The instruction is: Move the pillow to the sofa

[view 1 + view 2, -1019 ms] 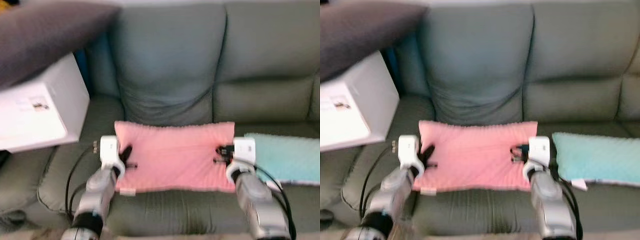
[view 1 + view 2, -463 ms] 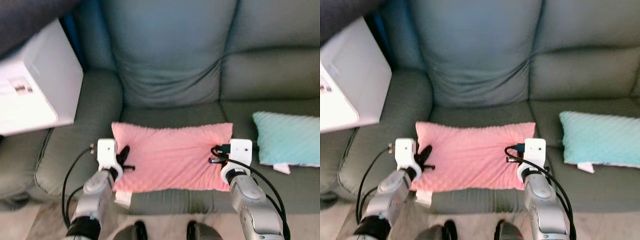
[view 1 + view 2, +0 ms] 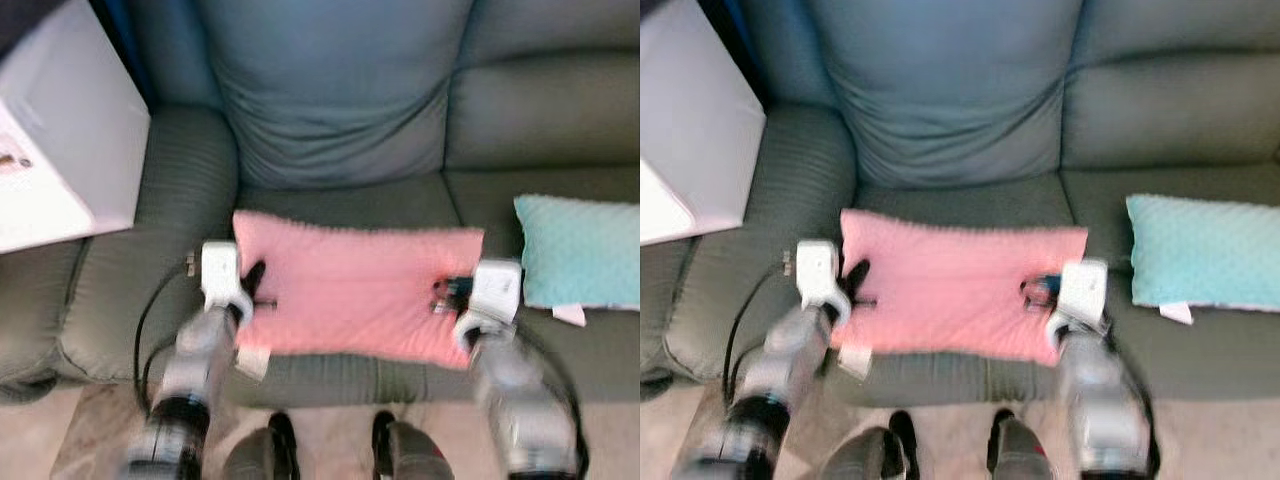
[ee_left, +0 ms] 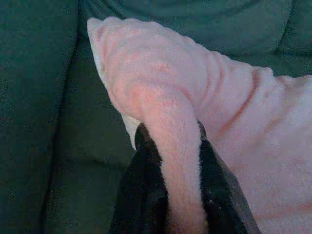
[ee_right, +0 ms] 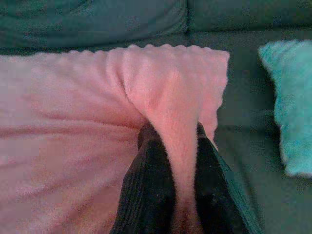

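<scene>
**Pink pillow held over the sofa seat by both grippers**

The pink pillow (image 3: 355,290) lies flat across the seat of the grey-green sofa (image 3: 340,100), its near edge stopping just short of the front of the cushion. The left gripper (image 3: 250,297) pinches a fold at the pillow's left end; the wrist view shows plush squeezed between the two black fingers (image 4: 146,195). The right gripper (image 3: 447,294) does the same at the right end, its fingers (image 5: 151,190) pressed on a raised ridge of fabric. A teal pillow (image 3: 580,250) rests on the next seat, just beside the pink one. A white box (image 3: 60,150) sits on the sofa's left arm. The robot's feet (image 3: 330,455) stand close to the sofa front
</scene>
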You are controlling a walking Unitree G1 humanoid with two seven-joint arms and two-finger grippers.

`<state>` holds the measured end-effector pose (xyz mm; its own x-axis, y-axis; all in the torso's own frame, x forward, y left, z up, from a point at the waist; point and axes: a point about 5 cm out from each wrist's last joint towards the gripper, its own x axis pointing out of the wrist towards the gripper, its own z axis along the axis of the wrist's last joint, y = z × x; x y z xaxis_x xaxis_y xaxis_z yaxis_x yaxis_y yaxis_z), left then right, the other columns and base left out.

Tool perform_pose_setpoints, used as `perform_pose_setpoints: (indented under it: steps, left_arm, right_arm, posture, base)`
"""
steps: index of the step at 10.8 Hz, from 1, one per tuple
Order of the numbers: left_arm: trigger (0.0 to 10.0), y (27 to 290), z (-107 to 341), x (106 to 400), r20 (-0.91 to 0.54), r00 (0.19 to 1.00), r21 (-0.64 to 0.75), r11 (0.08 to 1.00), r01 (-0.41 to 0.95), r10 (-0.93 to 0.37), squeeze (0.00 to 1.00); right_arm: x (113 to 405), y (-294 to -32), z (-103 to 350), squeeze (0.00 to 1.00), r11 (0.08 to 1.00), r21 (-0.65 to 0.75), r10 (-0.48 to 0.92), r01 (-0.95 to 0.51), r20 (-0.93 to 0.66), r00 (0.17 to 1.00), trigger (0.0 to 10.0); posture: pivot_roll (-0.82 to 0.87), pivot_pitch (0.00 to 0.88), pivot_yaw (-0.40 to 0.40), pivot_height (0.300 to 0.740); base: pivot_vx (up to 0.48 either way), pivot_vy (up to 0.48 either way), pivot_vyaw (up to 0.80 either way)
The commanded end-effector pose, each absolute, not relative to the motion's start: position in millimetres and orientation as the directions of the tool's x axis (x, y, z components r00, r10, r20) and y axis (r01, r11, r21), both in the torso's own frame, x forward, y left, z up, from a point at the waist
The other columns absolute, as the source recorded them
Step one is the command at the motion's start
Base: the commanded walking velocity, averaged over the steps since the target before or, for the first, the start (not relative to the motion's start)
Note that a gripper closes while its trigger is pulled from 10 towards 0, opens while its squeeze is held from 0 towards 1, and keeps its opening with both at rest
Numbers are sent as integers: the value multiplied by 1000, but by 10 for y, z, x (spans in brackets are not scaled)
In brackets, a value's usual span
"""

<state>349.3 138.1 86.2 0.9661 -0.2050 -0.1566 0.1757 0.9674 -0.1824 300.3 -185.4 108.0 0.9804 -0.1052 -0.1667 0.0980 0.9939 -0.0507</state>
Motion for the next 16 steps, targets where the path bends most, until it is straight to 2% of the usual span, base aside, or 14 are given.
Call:
perform_pose_setpoints:
  steps: [1, 5, 7, 8, 10, 15, 16]
  left_arm:
    - [10000, 1539, 909, 3555, -143, 981, -186, 977, 101, -128, 0]
    - [10000, 1440, 1030, 3727, -139, 988, -225, 974, 37, -70, 0]
    - [10000, 1463, 977, 3711, -155, 987, -228, 974, -5, -31, 0]
    - [10000, 1493, 936, 3689, -164, 986, -279, 958, -71, 25, 0]
    - [10000, 1492, 938, 3691, -160, 985, -261, 960, -97, 55, 0]
    - [10000, 1523, 1145, 3794, -98, 989, -324, 936, -138, 112, 0]
    - [10000, 1512, 1150, 3797, -95, 989, -330, 934, -138, 113, 286]
  right_arm:
    - [3029, -2047, 1087, 0, 982, -76, -184, 174, -155, 971, 10000]
    - [3328, -2312, 1170, 0, 971, -119, -223, 208, -124, 967, 10000]
    - [3390, -2303, 1117, 0, 974, -128, -205, 189, -133, 970, 10000]
    - [3445, -2261, 1141, 0, 973, -125, -208, 193, -122, 970, 10000]
    - [3524, -2111, 1201, 0, 976, -140, -181, 168, -83, 980, 10000]
    - [3579, -2104, 1298, 0, 977, -129, -173, 169, -21, 985, 10000]
    - [3577, -2100, 1289, 973, 976, -126, -179, 175, -17, 984, 10000]
  posture:
    - [-182, 392, 80, 740]
    - [-219, 429, 80, 740]
    - [-221, 441, 75, 740]
    - [-227, 452, 66, 740]
    - [-239, 461, 55, 740]
    - [-253, 467, 47, 740]
    - [-252, 466, 51, 740]
  base:
    - [0, 0, 0]
    - [0, 0, 0]
    - [0, 0, 0]
    - [0, 0, 0]
    - [0, 0, 0]
    - [0, 0, 0]
    - [0, 0, 0]
